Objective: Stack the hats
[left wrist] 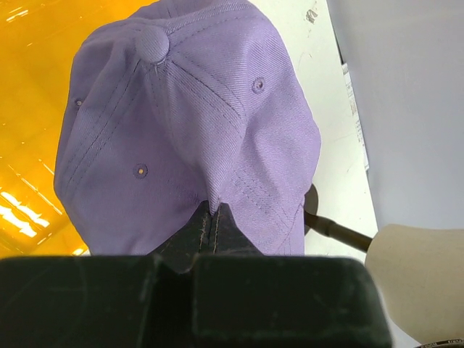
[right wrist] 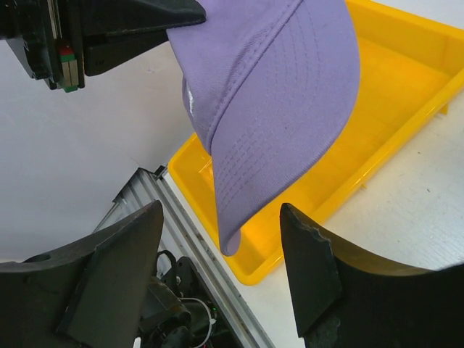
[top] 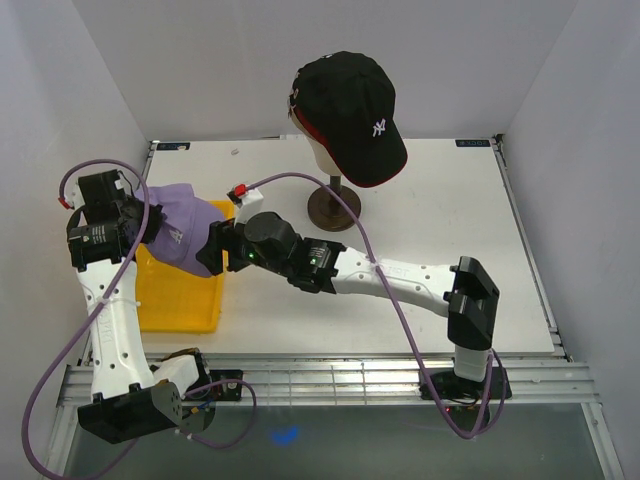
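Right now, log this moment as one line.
left gripper: shut on lavender fabric cap | right gripper: open at its brim | cap over flat yellow tray

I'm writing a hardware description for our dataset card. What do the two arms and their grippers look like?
The left arm and right arm have white link shells and black joint housings. A lavender cable with a red plug loops along each. The left gripper and right gripper have black wedge-shaped fingers. Green lights glow near the right wrist.
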You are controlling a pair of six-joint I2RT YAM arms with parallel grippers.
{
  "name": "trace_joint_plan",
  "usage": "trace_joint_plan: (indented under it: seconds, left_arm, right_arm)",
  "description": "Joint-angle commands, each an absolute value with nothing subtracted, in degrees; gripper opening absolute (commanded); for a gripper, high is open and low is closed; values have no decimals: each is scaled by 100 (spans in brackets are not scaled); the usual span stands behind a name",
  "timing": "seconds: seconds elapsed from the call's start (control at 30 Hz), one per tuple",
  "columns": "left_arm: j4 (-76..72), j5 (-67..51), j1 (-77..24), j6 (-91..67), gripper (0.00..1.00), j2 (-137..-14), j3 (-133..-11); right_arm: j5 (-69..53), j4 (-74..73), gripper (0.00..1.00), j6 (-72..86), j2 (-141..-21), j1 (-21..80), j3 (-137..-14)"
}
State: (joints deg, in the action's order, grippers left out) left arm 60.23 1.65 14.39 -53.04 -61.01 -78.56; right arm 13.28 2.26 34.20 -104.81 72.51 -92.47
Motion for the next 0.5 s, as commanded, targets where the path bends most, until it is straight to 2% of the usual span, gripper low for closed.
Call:
trace_joint_plan:
  seconds: [0.0, 0.33, 0.47]
  left_arm:
    - [5994, 44, 1406, -5282, 0, -5976, -8051]
    - [6012, 70, 1398, -5142, 0, -5950, -8209]
    - [6012, 53, 1406, -5133, 0, -5933, -8227]
  right_arm:
    - [1284, 369, 71, 3445, -10687, 7277, -9772]
    - [1178, 404, 70, 3656, -10881, 7277, -9826]
    - [1178, 413, 65, 3639, -10916, 7260, -9861]
